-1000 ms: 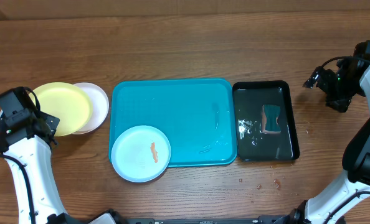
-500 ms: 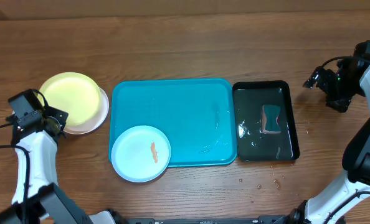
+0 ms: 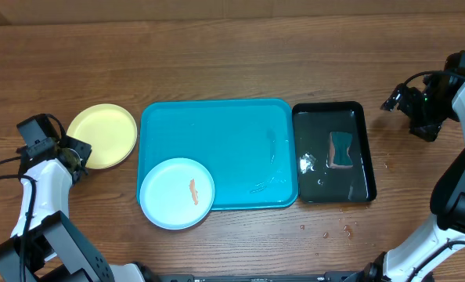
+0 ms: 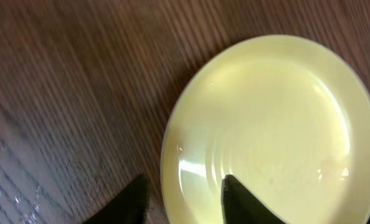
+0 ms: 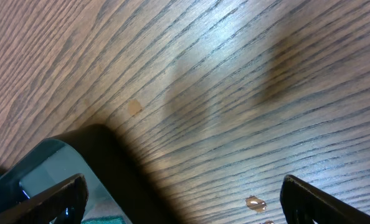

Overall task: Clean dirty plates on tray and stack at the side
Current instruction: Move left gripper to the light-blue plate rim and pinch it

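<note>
White tubular left arm (image 3: 37, 196) and right arm (image 3: 461, 184), black joint housings, thin black cables looping alongside, black-fingered left gripper (image 4: 184, 199).

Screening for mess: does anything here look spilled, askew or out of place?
Yes: water droplets lie on the table, just below the black tray in the overhead view. The light blue plate, bearing an orange smear, overhangs the front-left rim of the turquoise tray.
</note>
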Action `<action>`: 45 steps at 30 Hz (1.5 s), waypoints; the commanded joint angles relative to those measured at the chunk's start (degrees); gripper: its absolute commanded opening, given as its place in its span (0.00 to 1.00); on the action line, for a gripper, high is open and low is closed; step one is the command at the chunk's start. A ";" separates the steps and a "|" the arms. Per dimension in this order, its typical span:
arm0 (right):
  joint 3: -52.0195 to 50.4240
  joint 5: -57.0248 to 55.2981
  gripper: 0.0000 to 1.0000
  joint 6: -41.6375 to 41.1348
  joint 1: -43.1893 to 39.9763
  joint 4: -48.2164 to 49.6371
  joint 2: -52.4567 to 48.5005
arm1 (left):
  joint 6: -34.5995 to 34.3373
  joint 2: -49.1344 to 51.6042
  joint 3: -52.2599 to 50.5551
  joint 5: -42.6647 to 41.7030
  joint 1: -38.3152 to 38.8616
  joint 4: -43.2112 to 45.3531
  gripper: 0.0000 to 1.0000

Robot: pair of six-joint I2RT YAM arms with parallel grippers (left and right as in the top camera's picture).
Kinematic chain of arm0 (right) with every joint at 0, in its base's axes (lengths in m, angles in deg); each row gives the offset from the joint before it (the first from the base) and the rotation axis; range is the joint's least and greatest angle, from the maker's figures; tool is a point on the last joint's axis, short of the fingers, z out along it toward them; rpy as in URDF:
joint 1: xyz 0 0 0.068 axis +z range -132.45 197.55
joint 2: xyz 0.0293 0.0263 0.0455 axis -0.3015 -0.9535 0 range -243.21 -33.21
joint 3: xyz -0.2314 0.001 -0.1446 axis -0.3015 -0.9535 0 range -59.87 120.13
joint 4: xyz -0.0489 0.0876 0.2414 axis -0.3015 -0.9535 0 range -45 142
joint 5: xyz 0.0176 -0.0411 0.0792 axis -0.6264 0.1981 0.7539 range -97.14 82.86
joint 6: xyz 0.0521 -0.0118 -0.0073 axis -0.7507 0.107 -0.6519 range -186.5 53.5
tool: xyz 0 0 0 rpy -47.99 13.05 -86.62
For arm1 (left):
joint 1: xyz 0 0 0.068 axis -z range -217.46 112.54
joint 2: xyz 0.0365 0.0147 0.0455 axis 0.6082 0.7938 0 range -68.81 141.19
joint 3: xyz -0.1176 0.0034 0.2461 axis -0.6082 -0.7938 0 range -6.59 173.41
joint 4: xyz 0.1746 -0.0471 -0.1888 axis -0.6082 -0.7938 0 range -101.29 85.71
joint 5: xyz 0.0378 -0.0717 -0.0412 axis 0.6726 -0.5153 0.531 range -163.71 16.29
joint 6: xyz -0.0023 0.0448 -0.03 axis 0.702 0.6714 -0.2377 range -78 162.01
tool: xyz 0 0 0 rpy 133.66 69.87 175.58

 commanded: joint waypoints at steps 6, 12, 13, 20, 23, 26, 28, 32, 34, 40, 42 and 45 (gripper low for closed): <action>1.18 -0.15 1.00 0.00 0.04 0.15 1.11 | 6.34 -1.77 7.85 -12.68 0.33 -10.93 0.64; 1.18 -0.15 1.00 0.00 0.04 0.15 1.11 | 9.57 -6.29 17.31 -17.84 3.72 -30.82 0.54; 1.18 -0.15 1.00 0.00 0.04 0.15 1.11 | 9.57 -6.73 17.53 -18.08 4.48 -33.22 0.49; 1.18 -0.17 1.00 0.00 0.04 0.15 1.11 | 13.20 -7.08 16.04 -8.55 15.52 -46.60 0.37; 1.18 -0.15 1.00 0.00 0.04 0.15 1.11 | 11.89 -7.08 15.26 -2.54 19.96 -48.28 0.38; 1.18 -0.15 1.00 0.00 0.04 0.15 1.11 | 10.93 -7.08 14.60 -2.25 23.08 -47.93 0.38; 1.18 -0.17 1.00 0.00 0.04 0.15 1.11 | 10.71 -7.08 14.47 -2.25 24.55 -47.80 0.38; 1.18 -0.17 1.00 0.00 0.04 0.15 1.11 | 10.62 -7.08 14.29 -1.73 24.87 -47.76 0.37; 1.18 -0.17 1.00 0.00 0.04 0.15 1.11 | 10.32 -7.08 13.55 -0.57 24.87 -47.41 0.35; 1.18 -0.15 1.00 0.00 0.04 0.15 1.11 | 8.02 -7.08 5.60 -0.15 24.83 -42.47 0.33; 1.18 -0.15 1.00 0.00 0.04 0.15 1.11 | 8.02 -7.08 2.69 -0.15 24.81 -39.76 0.32; 1.18 -0.17 1.00 0.00 0.04 0.15 1.11 | 7.80 -7.08 -1.38 -0.74 24.79 -36.28 0.32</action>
